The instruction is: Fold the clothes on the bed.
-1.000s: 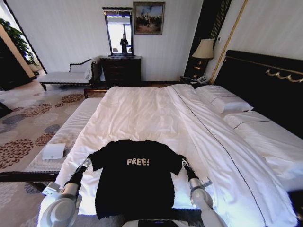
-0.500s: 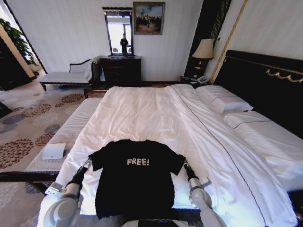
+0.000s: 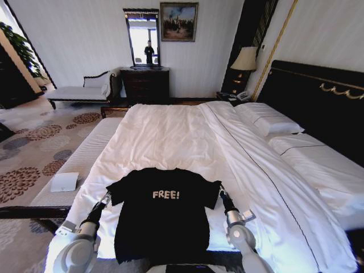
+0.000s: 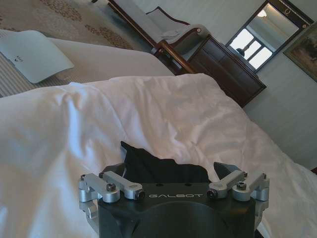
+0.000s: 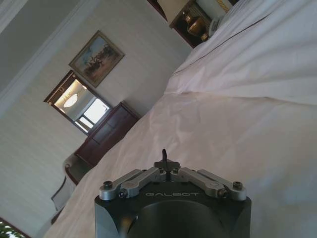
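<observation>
White bed [image 3: 170,136] before you holds the black T-shirt [image 3: 164,213] flat and unfolded near its foot, left gripper [image 3: 106,197] jaws wide at one sleeve, right gripper [image 3: 222,192] pinching the other.

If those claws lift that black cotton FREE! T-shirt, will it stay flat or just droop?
Probably droop: the black cotton T-shirt lies limp and follows the white duvet. It looks thin, so likely light. Held at both sleeves by the left gripper and right gripper, its middle may sag.
</observation>
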You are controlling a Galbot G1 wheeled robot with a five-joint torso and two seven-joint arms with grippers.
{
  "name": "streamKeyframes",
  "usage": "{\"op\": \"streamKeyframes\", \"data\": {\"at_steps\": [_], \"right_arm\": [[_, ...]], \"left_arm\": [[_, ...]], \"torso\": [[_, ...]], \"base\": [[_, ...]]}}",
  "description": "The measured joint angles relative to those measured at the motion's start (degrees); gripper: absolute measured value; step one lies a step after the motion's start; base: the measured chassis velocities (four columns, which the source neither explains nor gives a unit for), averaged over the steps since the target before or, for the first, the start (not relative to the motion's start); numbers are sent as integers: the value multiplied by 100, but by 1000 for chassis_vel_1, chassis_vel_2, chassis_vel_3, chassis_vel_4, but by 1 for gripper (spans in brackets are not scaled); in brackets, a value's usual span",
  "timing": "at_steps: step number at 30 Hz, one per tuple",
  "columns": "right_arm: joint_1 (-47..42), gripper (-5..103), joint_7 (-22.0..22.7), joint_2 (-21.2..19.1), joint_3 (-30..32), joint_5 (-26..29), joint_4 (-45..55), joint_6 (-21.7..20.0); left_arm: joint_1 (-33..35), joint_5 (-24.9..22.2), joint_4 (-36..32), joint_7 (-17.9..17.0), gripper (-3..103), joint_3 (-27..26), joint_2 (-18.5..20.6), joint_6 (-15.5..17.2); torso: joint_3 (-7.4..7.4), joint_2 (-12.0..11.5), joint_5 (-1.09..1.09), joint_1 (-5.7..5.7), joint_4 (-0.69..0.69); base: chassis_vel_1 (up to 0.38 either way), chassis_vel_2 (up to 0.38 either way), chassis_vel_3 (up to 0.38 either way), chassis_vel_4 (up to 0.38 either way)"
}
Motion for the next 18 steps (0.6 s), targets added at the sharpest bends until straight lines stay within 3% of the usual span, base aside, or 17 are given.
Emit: {"op": "streamKeyframes", "data": {"at_steps": [18], "right_arm": [[231, 0, 173, 6, -800, 503, 358, -211]], "left_arm": [[44, 142, 130, -24, 100, 56, 66, -11]], "torso": [[0, 0, 0, 0, 0]], "base": [[0, 0, 0, 0]]}}
